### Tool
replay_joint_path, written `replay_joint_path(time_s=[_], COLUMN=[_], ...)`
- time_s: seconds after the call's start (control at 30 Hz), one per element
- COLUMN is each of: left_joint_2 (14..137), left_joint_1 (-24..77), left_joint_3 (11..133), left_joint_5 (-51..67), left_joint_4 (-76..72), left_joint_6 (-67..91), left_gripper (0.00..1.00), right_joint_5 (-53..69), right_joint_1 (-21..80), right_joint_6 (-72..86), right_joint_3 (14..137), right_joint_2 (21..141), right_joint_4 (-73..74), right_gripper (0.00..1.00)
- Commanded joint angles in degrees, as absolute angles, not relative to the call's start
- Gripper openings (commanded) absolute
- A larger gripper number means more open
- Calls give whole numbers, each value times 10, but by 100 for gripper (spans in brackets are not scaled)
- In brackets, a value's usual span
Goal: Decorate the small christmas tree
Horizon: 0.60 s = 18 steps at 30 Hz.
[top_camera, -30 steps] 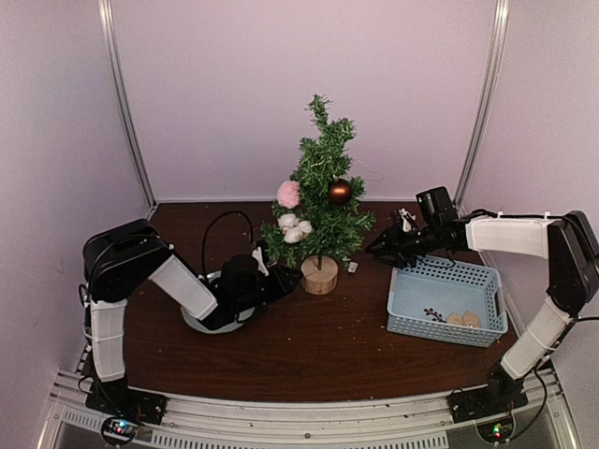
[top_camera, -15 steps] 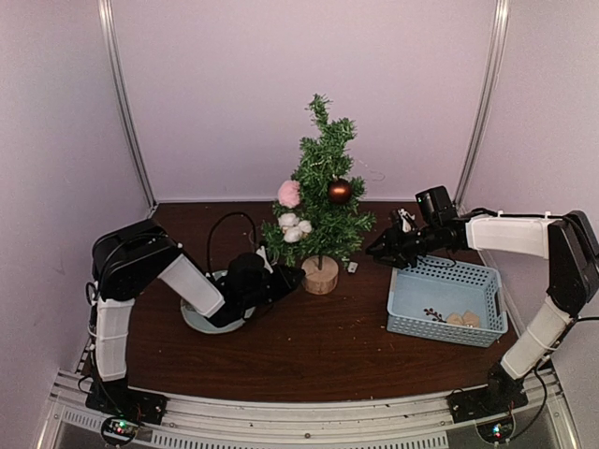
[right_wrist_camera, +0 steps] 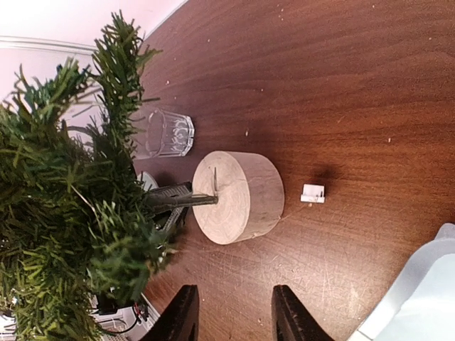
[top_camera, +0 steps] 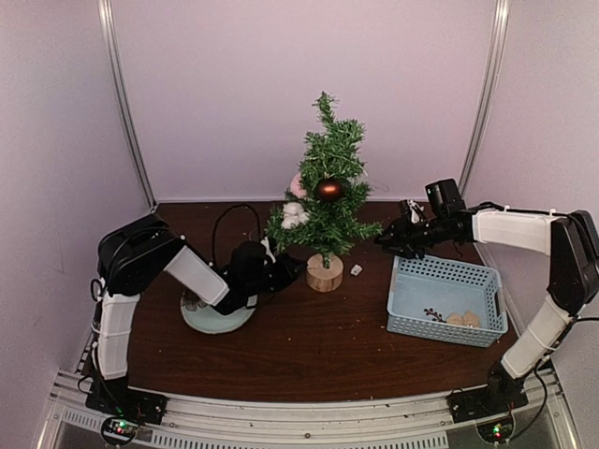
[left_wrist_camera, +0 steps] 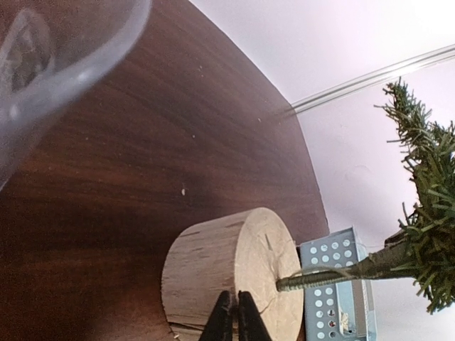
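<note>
Left gripper (left_wrist_camera: 235, 304), fingers closed together, sits at the small christmas tree (top_camera: 325, 192) base; right gripper (right_wrist_camera: 231, 316), fingers parted, hovers right of it.

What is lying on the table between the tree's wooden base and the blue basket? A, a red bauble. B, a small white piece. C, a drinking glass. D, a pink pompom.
B: the right wrist view shows a small white piece lying between the wooden base of the small christmas tree and the blue basket.
</note>
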<state>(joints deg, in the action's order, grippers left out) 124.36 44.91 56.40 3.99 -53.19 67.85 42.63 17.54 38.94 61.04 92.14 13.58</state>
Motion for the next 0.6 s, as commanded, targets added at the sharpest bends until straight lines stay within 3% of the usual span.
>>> replay_joint_path(time_s=[0.0, 0.57], left_joint_2=[1281, 1300], left_joint_1=[436, 389], left_joint_3=[607, 681], left_joint_5=[99, 170], left_joint_4=[-468, -391], left_joint_6=[651, 598], left_gripper=[3, 4], right_joint_5=[436, 424], right_joint_1=[163, 145], right_joint_6=[374, 352], right_joint_3=[634, 724], right_joint_2=[918, 1032], right_joint_4=[139, 144], right_gripper=[36, 36])
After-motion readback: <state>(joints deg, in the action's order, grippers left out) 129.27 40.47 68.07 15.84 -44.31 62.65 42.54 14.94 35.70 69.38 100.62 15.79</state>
